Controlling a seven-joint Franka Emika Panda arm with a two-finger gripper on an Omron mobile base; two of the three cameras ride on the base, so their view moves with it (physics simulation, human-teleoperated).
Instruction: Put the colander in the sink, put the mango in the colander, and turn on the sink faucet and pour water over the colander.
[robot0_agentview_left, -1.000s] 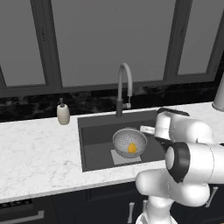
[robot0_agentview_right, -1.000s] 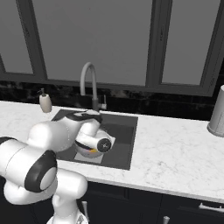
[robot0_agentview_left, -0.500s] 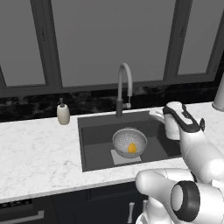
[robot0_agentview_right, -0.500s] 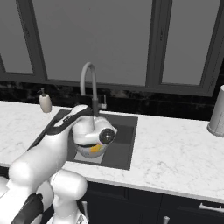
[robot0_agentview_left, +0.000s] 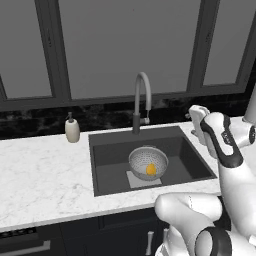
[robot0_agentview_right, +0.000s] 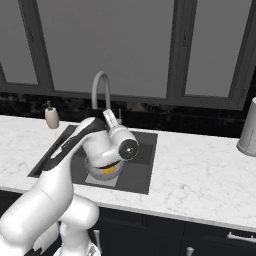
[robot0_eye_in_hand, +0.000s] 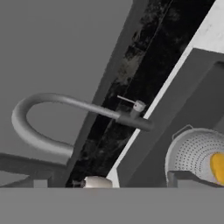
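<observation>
The silvery colander (robot0_agentview_left: 148, 161) stands on the floor of the dark sink (robot0_agentview_left: 110, 150), with the orange mango (robot0_agentview_left: 151, 169) inside it. The grey gooseneck sink faucet (robot0_agentview_left: 141, 100) rises behind the basin, and no water shows at its spout. My gripper (robot0_agentview_left: 194, 117) hangs open and empty above the sink, level with the faucet's lower stem and pointing left at it. From the right base view the gripper (robot0_agentview_right: 110, 120) sits just right of the faucet (robot0_agentview_right: 100, 90). The hand view holds the faucet (robot0_eye_in_hand: 78, 105), its thin side lever (robot0_eye_in_hand: 131, 101), the colander (robot0_eye_in_hand: 192, 153) and the mango (robot0_eye_in_hand: 217, 166).
A cream soap bottle (robot0_agentview_left: 72, 131) stands on the marble counter left of the sink. At the far right of the counter is a metal canister (robot0_agentview_right: 248, 132). Dark window frames and a black backsplash close off the back.
The arm has unfolded and lifted the hand from low over the sink up toward the faucet. The jaws stayed open. Colander and mango have not moved.
</observation>
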